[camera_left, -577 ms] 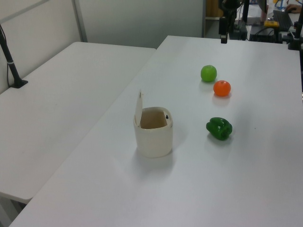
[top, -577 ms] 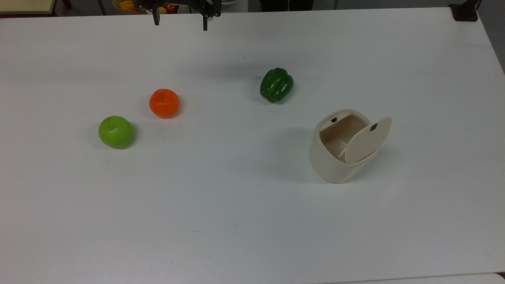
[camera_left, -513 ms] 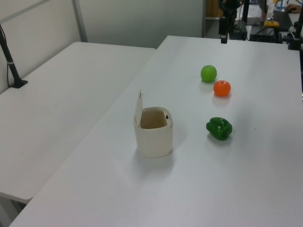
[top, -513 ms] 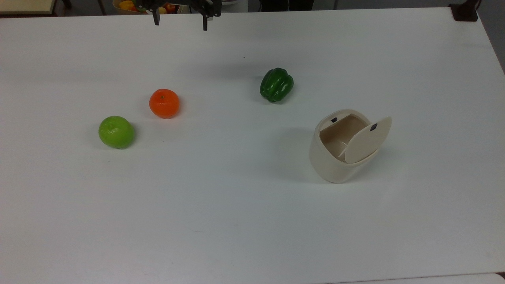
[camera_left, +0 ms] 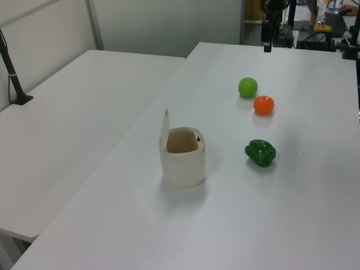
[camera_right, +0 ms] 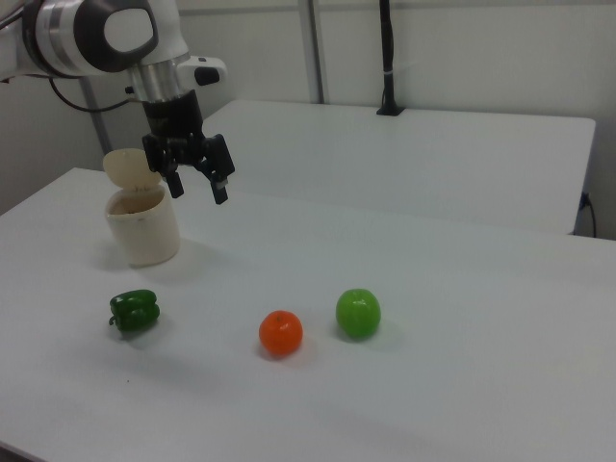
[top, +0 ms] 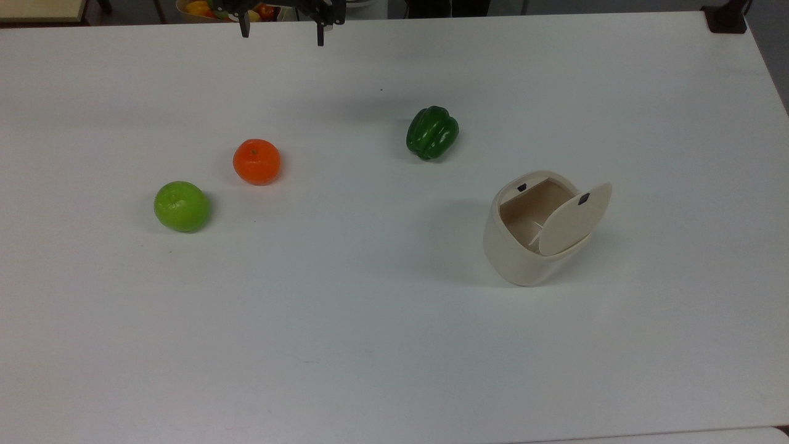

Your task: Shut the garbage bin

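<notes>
The garbage bin [top: 524,259] is a cream tub on the white table, at the top view's right. Its hinged lid [top: 574,219] stands up, tilted off the mouth, with a small black mark near its rim, and the inside looks empty. The bin [camera_left: 183,163] and its raised lid [camera_left: 165,128] also show in the left view, and the bin [camera_right: 144,233] stands at the right view's left. My gripper [top: 282,36] hangs open and empty above the table's far edge, well away from the bin. In the right view, the gripper [camera_right: 199,191] hovers in the air just right of the lid [camera_right: 128,166].
A green bell pepper [top: 432,132] lies between the gripper and the bin. An orange [top: 256,161] and a green apple [top: 182,206] sit at the top view's left. A second white table [camera_left: 73,112] adjoins at the left view's left. A fruit bowl [top: 200,7] lies behind the table.
The gripper has drifted very slightly toward the top view's upper edge. The bin, lid and fruits have not moved.
</notes>
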Motion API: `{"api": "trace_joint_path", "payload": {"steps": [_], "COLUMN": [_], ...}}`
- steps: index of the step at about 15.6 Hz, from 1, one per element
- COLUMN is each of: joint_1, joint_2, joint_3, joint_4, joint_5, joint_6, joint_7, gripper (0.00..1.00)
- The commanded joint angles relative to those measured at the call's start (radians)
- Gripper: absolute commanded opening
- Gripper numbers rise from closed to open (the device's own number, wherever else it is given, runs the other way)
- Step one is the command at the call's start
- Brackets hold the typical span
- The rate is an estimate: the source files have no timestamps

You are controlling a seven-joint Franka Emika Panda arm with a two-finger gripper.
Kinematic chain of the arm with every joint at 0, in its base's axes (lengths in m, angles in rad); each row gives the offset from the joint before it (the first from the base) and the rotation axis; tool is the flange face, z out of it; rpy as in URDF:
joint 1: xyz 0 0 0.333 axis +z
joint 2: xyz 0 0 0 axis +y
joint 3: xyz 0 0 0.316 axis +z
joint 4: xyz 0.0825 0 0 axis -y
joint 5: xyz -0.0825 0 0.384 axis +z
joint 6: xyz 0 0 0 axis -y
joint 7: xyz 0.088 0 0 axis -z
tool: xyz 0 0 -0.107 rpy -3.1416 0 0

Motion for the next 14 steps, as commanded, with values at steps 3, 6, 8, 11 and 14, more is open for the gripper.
{"api": "trace_joint_path", "payload": {"steps": [3, 6, 8, 11, 14], "joint_1": [-0.002, -0.002, -0.002, -0.001, -0.001], "joint_2": [-0.027, -0.027, -0.027, -0.025, -0.025], "joint_3": [-0.002, -0.002, -0.002, -0.002, -0.004], "joint_4": [-0.018, -0.018, -0.018, -0.019, -0.018], "joint_5": [0.0, 0.0, 0.0, 0.001, 0.003], "joint_6": [-0.013, -0.011, -0.011, -0.01, -0.008], "joint_7": [0.001, 0.001, 0.001, -0.002, -0.014], "gripper": [1.0, 1.0, 1.0, 0.91, 0.45]}}
